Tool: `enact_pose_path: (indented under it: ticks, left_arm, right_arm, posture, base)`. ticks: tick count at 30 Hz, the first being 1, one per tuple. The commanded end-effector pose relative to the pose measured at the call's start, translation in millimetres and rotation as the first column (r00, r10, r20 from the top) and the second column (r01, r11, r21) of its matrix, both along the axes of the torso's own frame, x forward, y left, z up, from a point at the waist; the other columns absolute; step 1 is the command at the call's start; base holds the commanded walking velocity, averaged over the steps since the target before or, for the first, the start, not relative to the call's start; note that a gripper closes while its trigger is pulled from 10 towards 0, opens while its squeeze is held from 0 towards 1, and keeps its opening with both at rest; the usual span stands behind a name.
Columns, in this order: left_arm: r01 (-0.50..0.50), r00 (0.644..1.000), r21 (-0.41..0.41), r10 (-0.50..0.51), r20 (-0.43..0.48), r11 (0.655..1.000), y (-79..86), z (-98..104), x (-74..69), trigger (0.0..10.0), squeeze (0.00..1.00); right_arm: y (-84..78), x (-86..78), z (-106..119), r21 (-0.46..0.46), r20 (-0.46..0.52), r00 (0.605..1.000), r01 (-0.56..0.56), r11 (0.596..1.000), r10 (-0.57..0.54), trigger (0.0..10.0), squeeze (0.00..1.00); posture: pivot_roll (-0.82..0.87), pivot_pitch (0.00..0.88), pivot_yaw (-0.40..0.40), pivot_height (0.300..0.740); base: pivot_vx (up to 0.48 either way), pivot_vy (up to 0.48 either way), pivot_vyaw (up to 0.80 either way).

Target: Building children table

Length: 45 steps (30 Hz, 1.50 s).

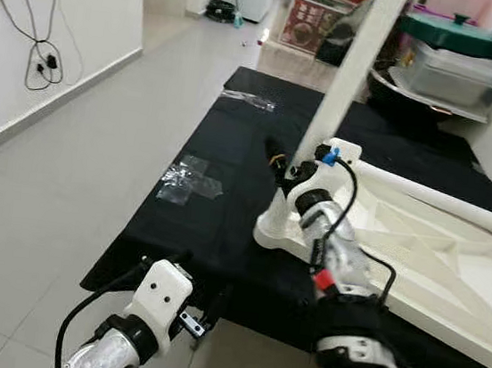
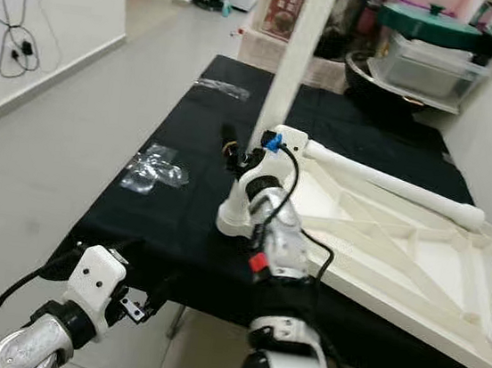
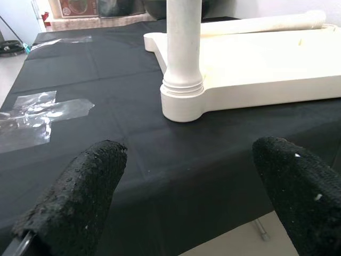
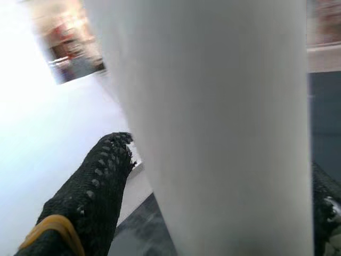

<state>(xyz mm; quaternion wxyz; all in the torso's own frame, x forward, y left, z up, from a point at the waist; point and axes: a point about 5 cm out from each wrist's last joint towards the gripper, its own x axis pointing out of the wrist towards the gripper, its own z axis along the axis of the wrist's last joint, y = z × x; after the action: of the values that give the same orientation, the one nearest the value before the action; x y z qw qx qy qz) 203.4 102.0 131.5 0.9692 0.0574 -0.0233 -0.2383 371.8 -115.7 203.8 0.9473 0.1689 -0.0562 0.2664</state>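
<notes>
Nearest the head camera, at 7 o'clock in the frame, the left tool [image 3: 184, 186] hangs just off the near edge of the black-covered surface [image 1: 224, 145]; its two black fingers [image 3: 80, 192] stand wide apart with nothing between them. Beyond those fingers, toward 2 o'clock, lies the cream children's tabletop [image 2: 399, 257], upside down on the black cloth, its ribbed underside facing up. At its near-left corner a round socket [image 3: 184, 104] carries an upright white table leg [image 1: 354, 72], which rises out of the top of the frame. The right tool [image 1: 286, 164] reaches forward from 5 o'clock and is open around the lower part of this leg just above the socket, one finger [image 4: 90, 197] standing clear of the leg's side and the other on its opposite side. A second white leg [image 2: 389, 185] lies flat along the far edge of the tabletop, at about 2 o'clock from the socket. Crumpled clear plastic wrap [image 1: 191, 180] sits on the cloth at 9 o'clock from the socket, well apart from it, and another clear piece [image 1: 249, 100] lies near the far-left corner of the surface. Boxes and a green-lidded pot [image 1: 453, 34] stand at 1 o'clock behind the surface. Black cables [image 1: 42, 56] hang on the white wall at 10 o'clock
</notes>
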Motion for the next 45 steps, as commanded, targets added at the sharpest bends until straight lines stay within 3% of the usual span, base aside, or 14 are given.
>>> enact_pose_path:
  ticks: [1, 6, 11, 12, 18, 24, 26, 30, 33, 35, 40, 41, 44, 45]
  left_arm:
    - [0.009, 1.000, -0.005, -0.009, -0.026, 1.000, -3.2, -4.8, -0.3, 10.0, 0.00]
    - [0.009, 1.000, -0.008, -0.009, -0.025, 1.000, -3.5, -4.6, -0.6, 10.0, 0.00]
    - [0.009, 1.000, -0.008, -0.009, -0.025, 1.000, -3.7, -4.4, -0.7, 10.0, 0.00]
    - [0.009, 1.000, -0.007, -0.009, -0.024, 1.000, -3.8, -4.3, -0.8, 10.0, 0.00]
    - [0.008, 1.000, -0.005, -0.008, -0.024, 1.000, -3.7, -4.4, -1.5, 10.0, 0.00]
    - [0.009, 1.000, -0.008, -0.009, -0.027, 1.000, -3.7, -4.5, -1.0, 10.0, 0.00]
    - [0.009, 1.000, -0.008, -0.009, -0.027, 1.000, -3.7, -4.7, -1.0, 10.0, 0.00]
    - [0.009, 1.000, -0.007, -0.010, -0.026, 1.000, -2.9, -4.5, -0.2, 10.0, 0.00]
    - [0.010, 1.000, -0.007, -0.010, -0.026, 1.000, -2.8, -4.4, -0.1, 10.0, 0.00]
    - [0.010, 1.000, -0.006, -0.010, -0.026, 1.000, -2.9, -4.3, 0.2, 10.0, 0.00]
    - [0.011, 1.000, -0.003, -0.011, -0.025, 1.000, -3.0, -4.4, 0.3, 10.0, 0.00]
    - [0.011, 1.000, -0.003, -0.011, -0.025, 1.000, -3.2, -4.4, 0.2, 10.0, 0.00]
    - [0.011, 1.000, -0.003, -0.011, -0.025, 1.000, -3.3, -4.3, 0.2, 10.0, 0.00]
    - [0.011, 1.000, -0.003, -0.011, -0.025, 1.000, -3.4, -4.3, 0.1, 10.0, 0.00]
  right_arm:
    - [14.6, -6.2, -2.4, -0.040, 0.002, 0.965, -0.263, 0.964, 0.264, 10.0, 0.00]
    - [15.5, -24.4, -11.0, -0.196, -0.063, 0.744, -0.662, 0.723, 0.665, 10.0, 0.00]
    - [18.9, -24.2, -11.3, -0.230, -0.084, 0.680, -0.724, 0.650, 0.728, 10.0, 0.00]
    - [22.9, -19.5, -8.4, -0.244, -0.079, 0.682, -0.720, 0.650, 0.727, 0.0, 0.00]
    - [32.9, -5.5, 2.0, -0.270, -0.017, 0.771, -0.617, 0.740, 0.637, 0.0, 0.00]
    - [20.4, 14.9, -8.0, -0.210, -0.053, 0.994, -0.101, 0.972, 0.092, 0.0, 0.00]
    - [14.3, 17.1, -10.7, -0.212, -0.068, 0.997, 0.015, 0.977, -0.030, 0.0, 0.00]
    - [-24.3, 15.0, -22.0, -0.230, -0.105, 0.846, 0.491, 0.840, -0.523, 0.0, 0.00]
    - [-32.1, 10.9, -24.4, -0.239, -0.107, 0.788, 0.572, 0.785, -0.607, 0.0, 0.00]
    - [-34.0, -2.6, -29.4, -0.236, -0.126, 0.679, 0.688, 0.687, -0.723, 0.0, 0.00]
    - [-12.0, -15.8, -34.9, -0.222, -0.196, 0.608, 0.737, 0.638, -0.770, 0.0, 0.00]
    - [-2.8, -14.9, -36.3, -0.200, -0.225, 0.626, 0.721, 0.664, -0.747, 2.2, 0.00]
    - [2.8, -14.1, -37.2, -0.184, -0.243, 0.639, 0.708, 0.682, -0.730, 2.2, 0.00]
    - [7.4, -12.8, -37.1, -0.169, -0.251, 0.664, 0.686, 0.707, -0.704, 10.0, 0.00]
  posture:
    - [0.13, 0.046, -0.145, 0.740]
    - [0.13, 0.049, -0.144, 0.740]
    - [0.14, 0.050, -0.145, 0.740]
    - [0.14, 0.051, -0.146, 0.740]
    - [0.14, 0.054, -0.144, 0.740]
    - [0.13, 0.054, -0.147, 0.740]
    - [0.13, 0.054, -0.147, 0.740]
    - [0.12, 0.053, -0.142, 0.740]
    - [0.12, 0.053, -0.142, 0.740]
    - [0.12, 0.055, -0.141, 0.740]
    - [0.13, 0.053, -0.143, 0.740]
    - [0.13, 0.053, -0.144, 0.740]
    - [0.13, 0.053, -0.145, 0.740]
    - [0.13, 0.054, -0.144, 0.740]
  base:
    - [0.000, 0.000, 0.00]
    - [0.000, 0.000, 0.00]
    - [0.000, 0.000, 0.00]
    - [0.000, 0.000, 0.00]
    - [0.000, 0.000, 0.00]
    - [0.000, 0.000, 0.00]
    - [0.000, 0.000, 0.00]
    - [0.000, 0.000, 0.00]
    - [0.000, 0.000, 0.00]
    - [0.000, 0.000, 0.00]
    - [0.000, 0.000, 0.00]
    - [0.000, 0.000, 0.00]
    - [0.000, 0.000, 0.00]
    - [0.000, 0.000, 0.00]
